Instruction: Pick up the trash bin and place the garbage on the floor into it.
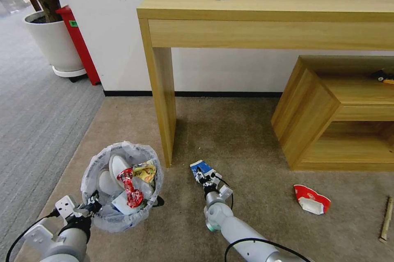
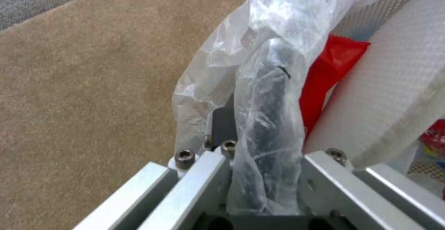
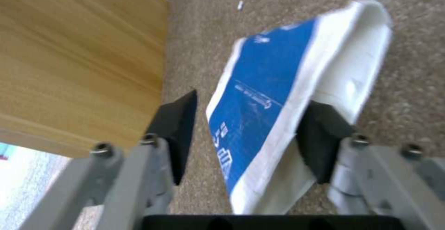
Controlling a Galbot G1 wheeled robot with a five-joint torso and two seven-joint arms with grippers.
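The trash bin [image 1: 95,168], with a crinkled whitish bag, stands on the beige floor [image 1: 246,139] at the lower left. It holds white slippers [image 1: 117,167], a red wrapper [image 1: 132,190] and other litter. My left gripper [image 1: 92,206] is shut on its near rim; in the left wrist view the left gripper [image 2: 264,153] pinches the bag-covered rim [image 2: 271,94]. Right of the bin lies a blue-white carton [image 1: 201,168]. My right gripper [image 1: 206,178] is open and straddles the carton [image 3: 264,108], one pad [image 3: 324,136] touching its edge.
A red-white cup [image 1: 312,199] and a wooden stick [image 1: 385,217] lie on the carpet to the right. A wooden table leg [image 1: 163,106] stands just left of the carton, a low wooden shelf [image 1: 320,114] at right. A white plant pot [image 1: 53,42] stands on grey carpet at far left.
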